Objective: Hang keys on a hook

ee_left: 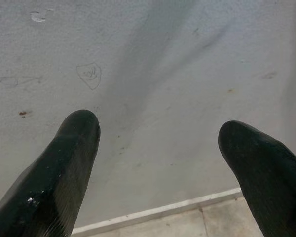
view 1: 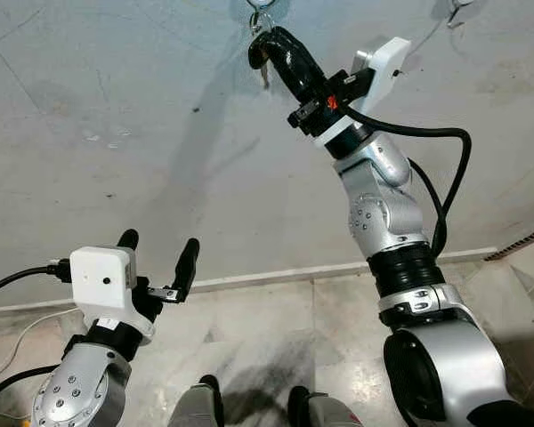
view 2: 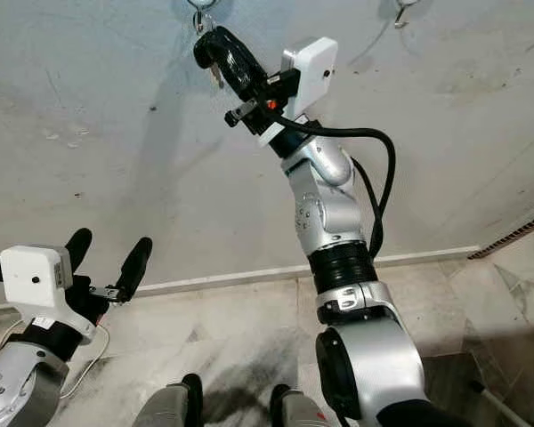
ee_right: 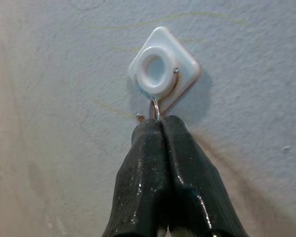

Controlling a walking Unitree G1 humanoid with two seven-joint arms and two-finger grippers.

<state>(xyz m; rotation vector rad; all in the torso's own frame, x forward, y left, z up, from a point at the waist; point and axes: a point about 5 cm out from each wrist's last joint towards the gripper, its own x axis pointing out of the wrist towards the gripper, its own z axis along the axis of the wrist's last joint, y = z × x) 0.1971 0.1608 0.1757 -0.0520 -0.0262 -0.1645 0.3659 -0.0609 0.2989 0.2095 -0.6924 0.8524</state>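
My right gripper is clamped on the keys just under the wall hook (ring touching); left gripper idles w/ fingers apart.

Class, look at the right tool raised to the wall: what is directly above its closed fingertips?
Above the right tool sits a white wall hook with a metal key ring rising from the fingertips. The keys are mostly covered by the fingers.

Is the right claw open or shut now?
Shut. The right claw has its two black fingers pressed together on the key ring, just below the white hook.
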